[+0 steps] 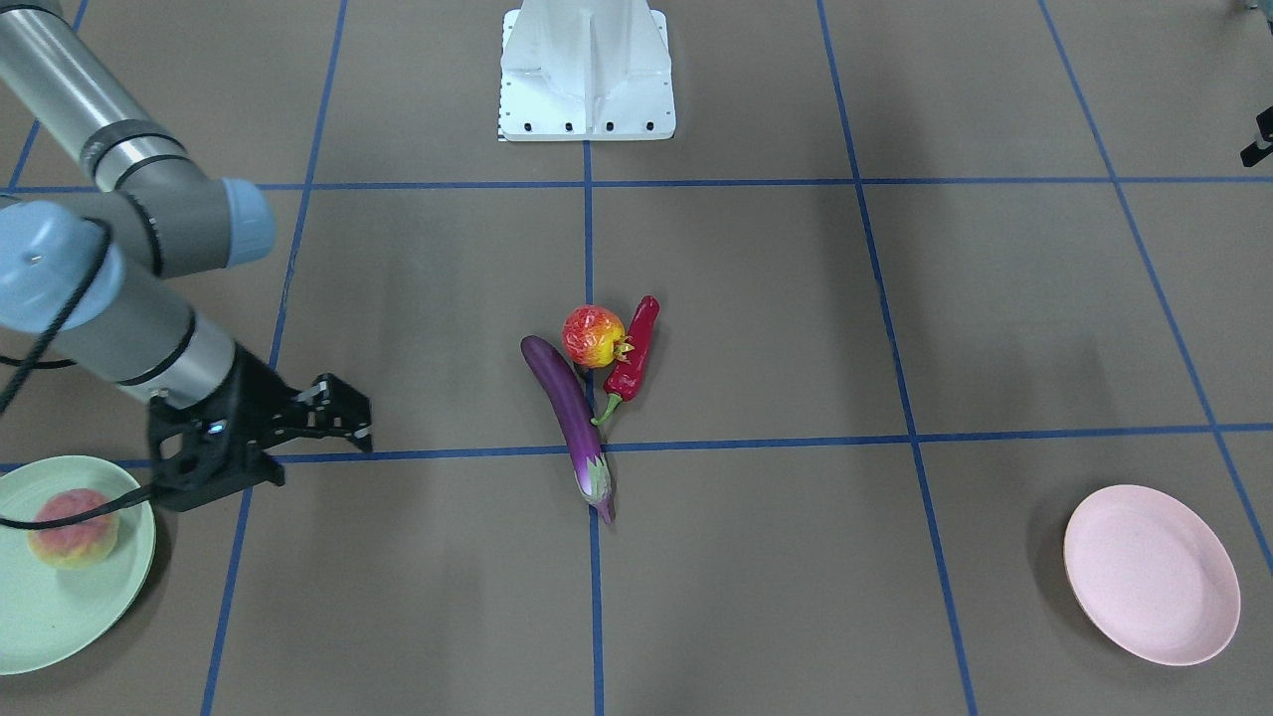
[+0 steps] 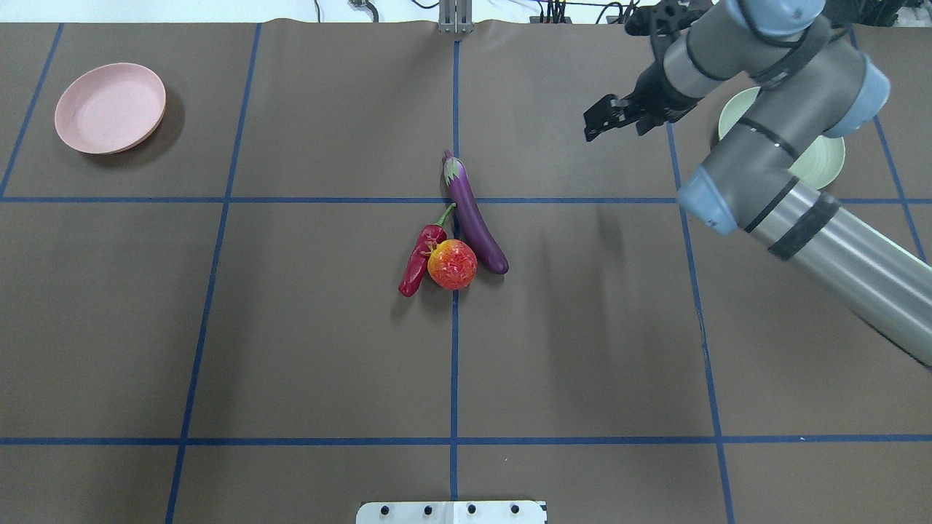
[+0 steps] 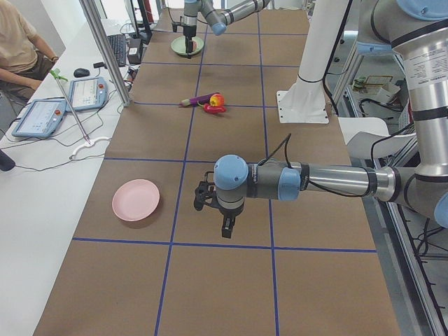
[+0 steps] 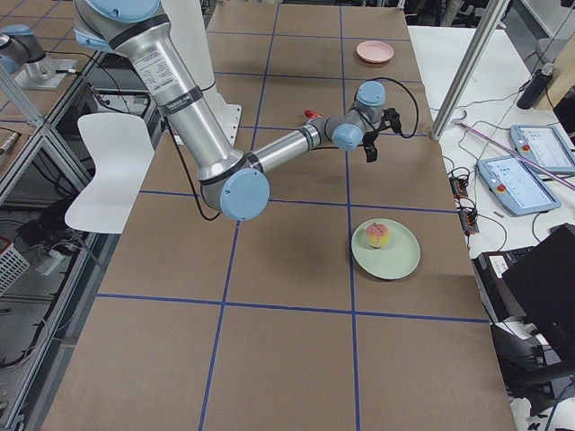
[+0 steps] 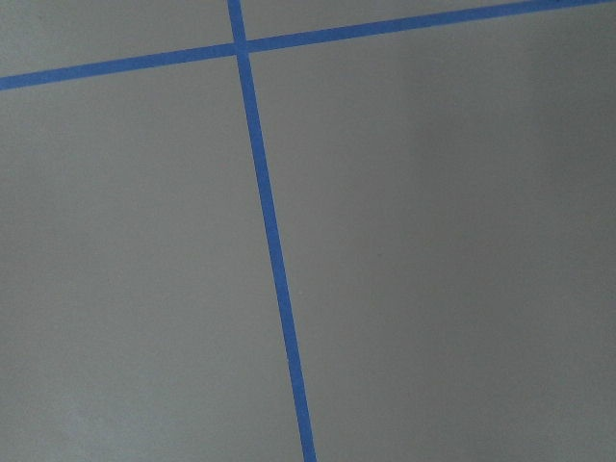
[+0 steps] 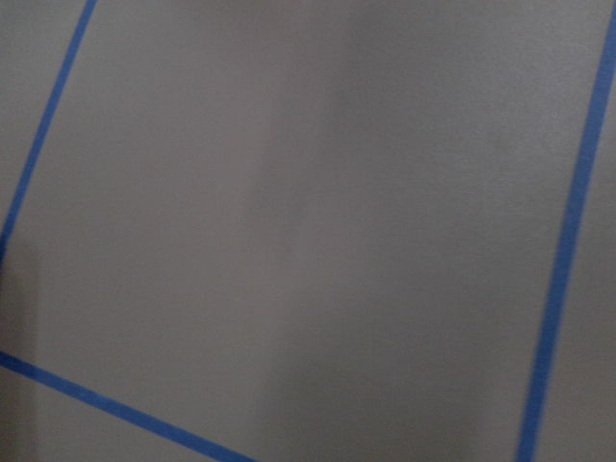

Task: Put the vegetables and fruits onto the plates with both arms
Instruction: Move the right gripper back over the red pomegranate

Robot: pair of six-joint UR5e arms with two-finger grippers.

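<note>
the pomegranate [image 1: 594, 336] looked to me like the pick in hand for the right gripper [image 1: 343, 413], since the peach [image 1: 73, 527] lay on the mint plate [image 1: 60, 626] just behind its wrist. in the front-facing view the fingers stood apart and held nothing. the pomegranate lay well ahead of the fingertips, wedged between the eggplant [image 1: 569, 403] on the side nearer them and the chili [image 1: 636, 348] beyond, seemingly touching both. a good grasp, i judged, needed a descent from straight above with the fingers closing along the line of the two vegetables rather than across them — no room for a pad there — and then a straight lift, so neither neighbour got dragged.

in the overhead view the fruit was round and glossy, mottled red running to orange-yellow. its small crown showed from the front too, pointing at the chili. the pink plate [image 2: 109, 109] sat far past the pile from the fingertips.

from the left end, the left gripper [image 3: 225, 229] hung over the table [image 5: 433, 241] near the pink plate — whether its fingers were apart or together i could not tell.

from the right end, the peach sat inside the mint plate's rim, nearer the camera than the right fingers.

both wrist views showed only brown table and blue tape lines [image 5: 274, 250], with no fingers or produce.
</note>
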